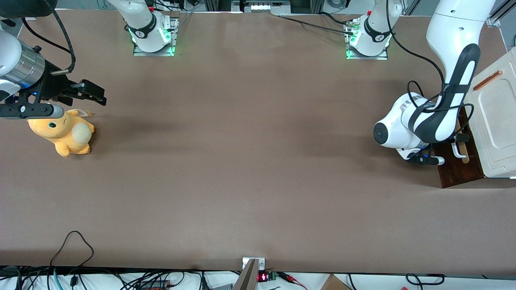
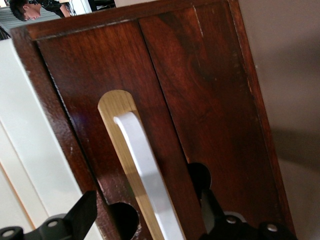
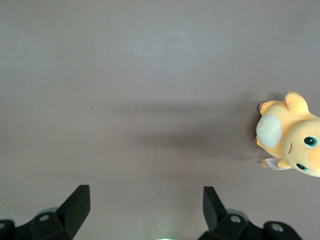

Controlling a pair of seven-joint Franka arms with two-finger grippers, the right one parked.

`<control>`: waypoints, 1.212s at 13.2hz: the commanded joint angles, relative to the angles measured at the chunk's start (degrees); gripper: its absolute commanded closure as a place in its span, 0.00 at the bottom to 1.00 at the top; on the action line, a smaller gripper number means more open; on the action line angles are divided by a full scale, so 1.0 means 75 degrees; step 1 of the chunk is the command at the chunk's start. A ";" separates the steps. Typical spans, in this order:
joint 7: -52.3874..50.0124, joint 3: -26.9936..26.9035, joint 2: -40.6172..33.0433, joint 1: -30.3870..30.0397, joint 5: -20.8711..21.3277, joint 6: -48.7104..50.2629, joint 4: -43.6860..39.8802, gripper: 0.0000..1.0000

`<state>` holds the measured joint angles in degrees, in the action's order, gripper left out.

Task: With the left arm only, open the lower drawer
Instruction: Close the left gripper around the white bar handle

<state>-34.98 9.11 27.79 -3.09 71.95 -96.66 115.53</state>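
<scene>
The end effector (image 2: 145, 215) straddles the lower drawer's (image 2: 200, 100) white bar handle (image 2: 147, 170), fingers wide; it should close squarely, then pull straight out.

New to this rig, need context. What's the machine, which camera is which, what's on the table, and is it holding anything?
Two white robot arms are bolted to a brown table. One picture looks at the whole table from the front; the other two come from cameras on each arm's wrist. The left arm reaches down in front of the lower drawer, a dark wooden front with a white handle, at the working arm's end of the table. Its tool is open, with one of its fingers on each side of the handle, holding nothing yet. An orange plush toy lies toward the parked arm's end.
</scene>
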 commanded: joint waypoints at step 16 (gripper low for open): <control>-0.2332 -0.0031 -0.0295 0.0025 0.1715 -0.0014 0.1448 0.33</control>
<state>-51.96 9.01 27.97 -2.77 83.35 -96.57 124.25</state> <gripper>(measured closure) 0.247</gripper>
